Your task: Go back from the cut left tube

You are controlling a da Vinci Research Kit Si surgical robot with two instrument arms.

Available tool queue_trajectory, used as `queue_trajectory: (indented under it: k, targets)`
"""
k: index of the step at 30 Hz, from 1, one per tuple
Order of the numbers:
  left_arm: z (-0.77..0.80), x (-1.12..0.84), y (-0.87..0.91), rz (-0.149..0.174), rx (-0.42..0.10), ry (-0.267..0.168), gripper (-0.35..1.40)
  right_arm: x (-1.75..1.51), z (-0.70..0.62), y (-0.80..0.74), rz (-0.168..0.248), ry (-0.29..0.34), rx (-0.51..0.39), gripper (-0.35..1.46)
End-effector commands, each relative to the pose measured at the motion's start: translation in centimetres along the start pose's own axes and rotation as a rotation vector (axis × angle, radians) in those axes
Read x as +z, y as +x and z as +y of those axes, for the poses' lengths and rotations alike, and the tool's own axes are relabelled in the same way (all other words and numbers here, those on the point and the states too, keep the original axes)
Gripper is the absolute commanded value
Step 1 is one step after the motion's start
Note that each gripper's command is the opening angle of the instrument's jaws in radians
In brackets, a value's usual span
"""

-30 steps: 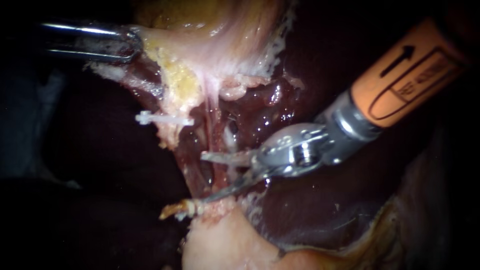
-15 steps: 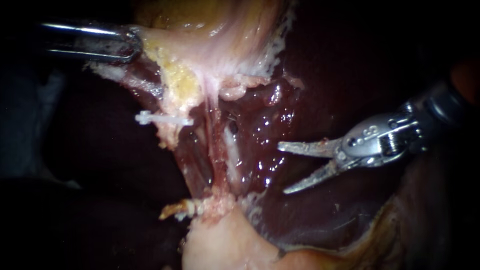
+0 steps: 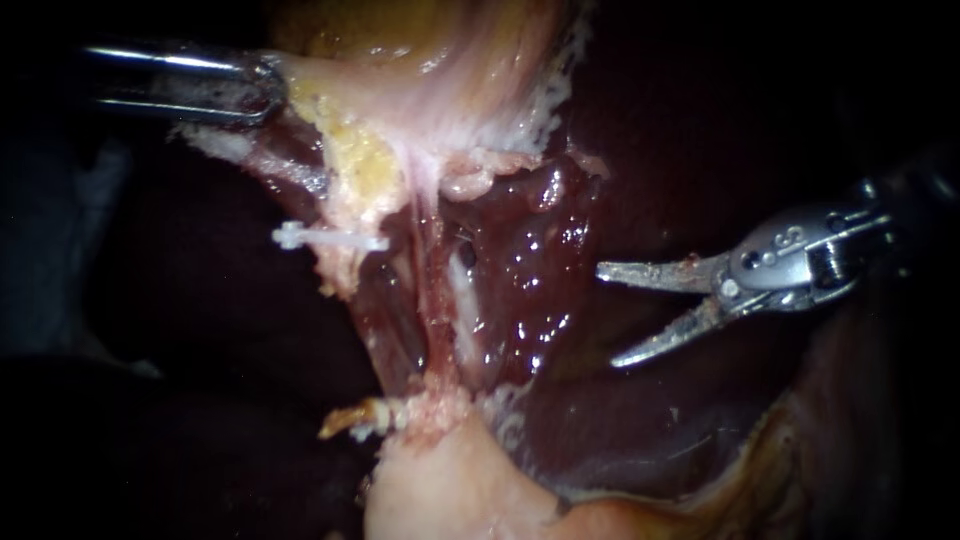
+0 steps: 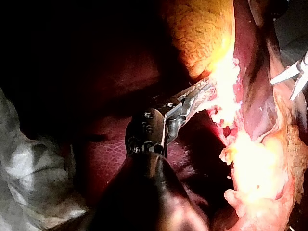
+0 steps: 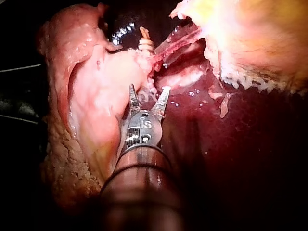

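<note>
1. The step in hand looks like the retreat itself. The right instrument (image 3: pixel 610 315) hangs clear of the tissue with its jaws wide apart and nothing between them.
2. The cut left tube (image 3: pixel 352 417) shows as a short yellowish stump well ahead of the open jaws and below their line. A white clip (image 3: pixel 330 240) sits further ahead, on the pale edge above the stump.
3. Between the jaws and that stump lie a wet red hollow and an uncut tube (image 3: pixel 462 300), pale and upright. The jaw tips point straight at both.
4. The left instrument (image 3: pixel 268 90) has its jaws closed on a pale tissue flap (image 3: pixel 300 85) at the gallbladder (image 3: pixel 450 40) and holds it stretched, away from the right instrument.
5. Next move, as I judge it: draw the right instrument back along its own shaft, away from the hollow. Closing the jaws would keep the tips from catching anything. The left hold should stay steady so that the stretched tissue does not sag.
6. The surface is slick and glistening. The dark liver (image 3: pixel 640 440) lies under the lower jaw, near but apart from it.
7. There is plenty of room behind and beside the right jaws, where all is dark and open. In the left wrist view crumpled pale sheeting (image 4: pixel 29 168) lies beside the left shaft.
</note>
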Motion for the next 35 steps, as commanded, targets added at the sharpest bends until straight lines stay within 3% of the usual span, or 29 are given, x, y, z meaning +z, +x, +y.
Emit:
queue_trajectory:
  k: [1,8,18,35]
  targets:
    - [-0.01,0.01,0.00,0.000,0.001,0.001,-0.35,0.00,0.00,0.00,0.000,0.000,0.000,1.45]
    - [-0.09,0.13,-0.06,0.003,0.005,0.006,-0.35,-0.04,0.00,-0.03,-0.006,-0.021,0.006,1.45]
    - [-0.19,0.50,-0.27,0.010,0.020,0.012,-0.35,-0.07,0.00,-0.04,-0.051,-0.037,0.005,1.45]
    - [-0.25,0.61,-0.31,0.005,0.023,0.015,-0.35,-0.07,-0.01,-0.04,-0.051,-0.037,0.005,1.45]
